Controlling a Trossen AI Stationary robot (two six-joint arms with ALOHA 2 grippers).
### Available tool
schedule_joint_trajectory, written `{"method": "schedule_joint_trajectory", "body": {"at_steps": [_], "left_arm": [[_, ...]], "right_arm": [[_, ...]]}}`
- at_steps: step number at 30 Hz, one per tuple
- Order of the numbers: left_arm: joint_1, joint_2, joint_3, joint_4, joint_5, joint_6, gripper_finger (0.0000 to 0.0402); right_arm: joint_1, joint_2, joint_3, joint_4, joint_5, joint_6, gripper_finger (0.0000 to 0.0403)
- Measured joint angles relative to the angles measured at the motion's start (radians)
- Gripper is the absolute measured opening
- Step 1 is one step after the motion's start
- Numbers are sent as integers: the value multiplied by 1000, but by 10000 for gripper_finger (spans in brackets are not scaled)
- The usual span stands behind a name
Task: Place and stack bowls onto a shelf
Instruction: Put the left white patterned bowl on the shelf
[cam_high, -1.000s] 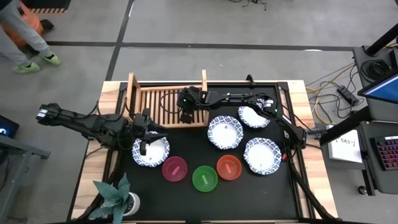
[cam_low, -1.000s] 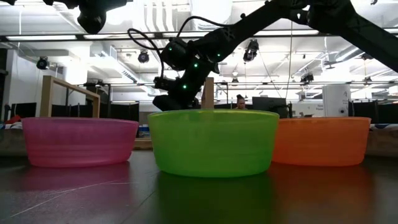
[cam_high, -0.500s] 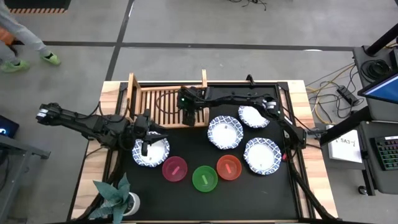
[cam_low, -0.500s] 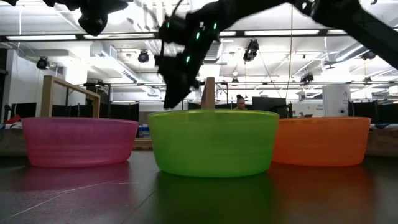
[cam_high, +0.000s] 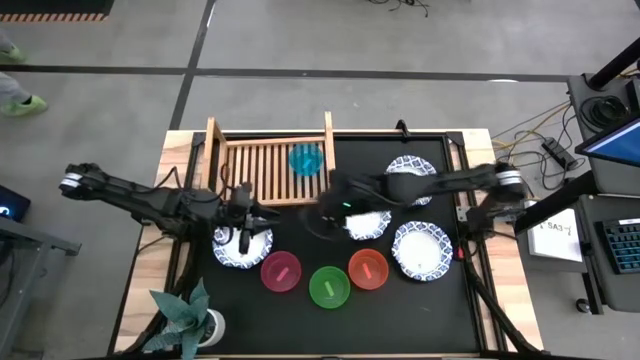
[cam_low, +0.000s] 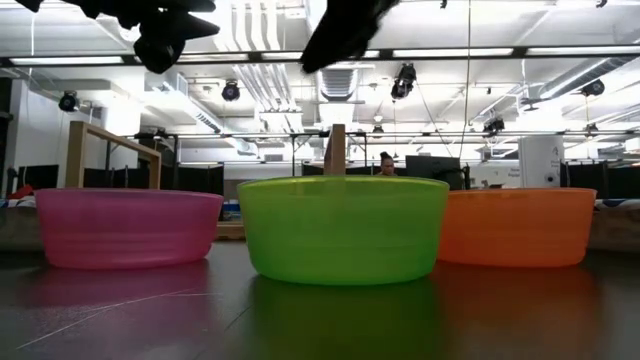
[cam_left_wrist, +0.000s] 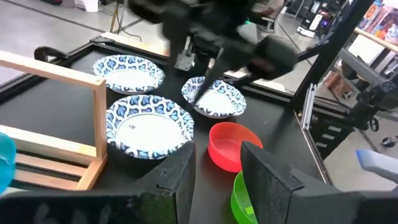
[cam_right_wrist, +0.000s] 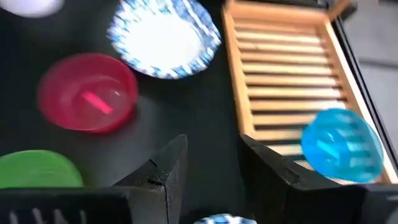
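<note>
A cyan bowl (cam_high: 306, 158) sits on the slats at the right end of the wooden shelf (cam_high: 262, 160), and the right wrist view shows this bowl (cam_right_wrist: 341, 144) too. My right gripper (cam_high: 325, 214) hangs open and empty above the mat, near the middle white bowl (cam_high: 370, 224), which its arm partly covers. My left gripper (cam_high: 245, 226) is open above the left white bowl (cam_high: 243, 250). Two more white bowls (cam_high: 410, 182) (cam_high: 423, 250) stand at the right. Magenta (cam_high: 281, 271), green (cam_high: 329, 287) and red (cam_high: 368, 268) bowls stand in a row near the front.
A potted plant (cam_high: 185, 315) stands at the table's near left corner. The shelf's upright posts (cam_high: 211, 130) (cam_high: 328, 125) rise at its corners. Black mat lies bare along the near right edge (cam_high: 420, 310). A person's foot (cam_high: 20, 103) shows on the floor beyond the table.
My right gripper has swung fast from over the shelf's right end toward the table's near edge and up, blurred in motion. The cyan bowl, hidden under it before, now shows alone on the slats. My left gripper has edged slightly toward the table's right over the left white bowl.
</note>
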Motion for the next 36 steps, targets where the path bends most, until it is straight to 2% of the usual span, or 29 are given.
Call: {"method": "schedule_joint_trajectory", "body": {"at_steps": [7, 12, 14, 19, 23, 28, 32, 34, 36], "left_arm": [[1, 71, 31, 6, 0, -50, 111], [1, 149, 86, 7, 0, -137, 111], [1, 185, 115, 0, 0, -149, 111], [1, 280, 205, -5, 1, -161, 111], [1, 361, 318, -184, 28, -236, 111], [1, 477, 495, -549, 28, -398, 111], [-1, 577, 609, -859, 31, -596, 111], [-1, 628, 643, -1025, 71, -690, 111], [-2, 672, 662, -1101, 116, -745, 111]], "right_arm": [[82, -294, -403, 328, 0, -62, 133], [105, -443, -635, 550, -3, -68, 125], [102, -488, -692, 579, 5, -11, 121], [99, -551, -766, 541, 149, 81, 108], [99, -584, -771, 479, 154, 92, 94], [119, -628, -777, 480, 146, 17, 80], [126, -666, -783, 481, 146, -31, 72], [127, -689, -786, 473, 146, -32, 69], [133, -697, -792, 472, 146, -32, 68]]}}
